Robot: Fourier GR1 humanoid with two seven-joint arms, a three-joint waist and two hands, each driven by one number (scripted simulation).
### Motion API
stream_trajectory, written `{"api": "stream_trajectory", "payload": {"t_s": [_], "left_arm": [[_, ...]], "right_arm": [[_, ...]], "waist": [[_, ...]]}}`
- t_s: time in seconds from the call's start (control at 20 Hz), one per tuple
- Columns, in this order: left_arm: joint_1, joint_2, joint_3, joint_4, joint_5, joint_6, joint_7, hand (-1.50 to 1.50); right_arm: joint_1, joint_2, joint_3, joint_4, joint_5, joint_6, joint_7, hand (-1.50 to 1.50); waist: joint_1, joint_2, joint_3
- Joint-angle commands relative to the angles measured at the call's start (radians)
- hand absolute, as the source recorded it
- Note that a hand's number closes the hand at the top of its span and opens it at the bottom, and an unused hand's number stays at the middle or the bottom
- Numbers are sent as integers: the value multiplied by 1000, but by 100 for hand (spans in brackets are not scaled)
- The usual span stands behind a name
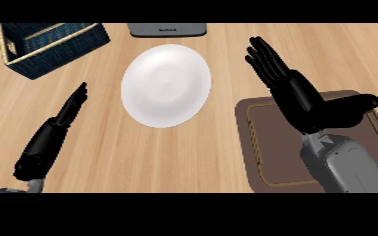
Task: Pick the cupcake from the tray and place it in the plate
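Note:
The white plate (166, 85) lies in the middle of the wooden counter with nothing on it. A brown tray (258, 130) with a thin light border sits at the right. My right hand (299, 100) is open over the tray's upper part, fingers straight and pointing up-left, thumb spread to the right. The right forearm covers much of the tray. No cupcake shows anywhere; it may be hidden under that hand or forearm. My left hand (55, 130) is open at the lower left, seen edge-on with fingers up, apart from the plate.
A dark blue basket (52, 47) with a light rim stands at the back left corner. A grey appliance edge (166, 29) shows at the back, just beyond the plate. Bare wood lies between plate and tray.

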Motion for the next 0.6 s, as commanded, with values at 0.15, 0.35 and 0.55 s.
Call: {"api": "stream_trajectory", "payload": {"t_s": [0.15, 0.35, 0.55], "left_arm": [[-116, -85, 43, 79, -14, 80, 91, 0], [-93, -85, 51, 76, 25, 64, 100, 0], [-150, -107, 98, 137, 72, 61, 150, 0]], "right_arm": [[38, 37, -152, 46, 22, -211, 41, -150], [13, -336, 25, 123, 424, -97, 52, 150], [261, -87, -34, 150, 397, -411, 2, -150]], "waist": [[-14, -10, -18], [-12, -9, -57], [-34, -10, -17]]}}
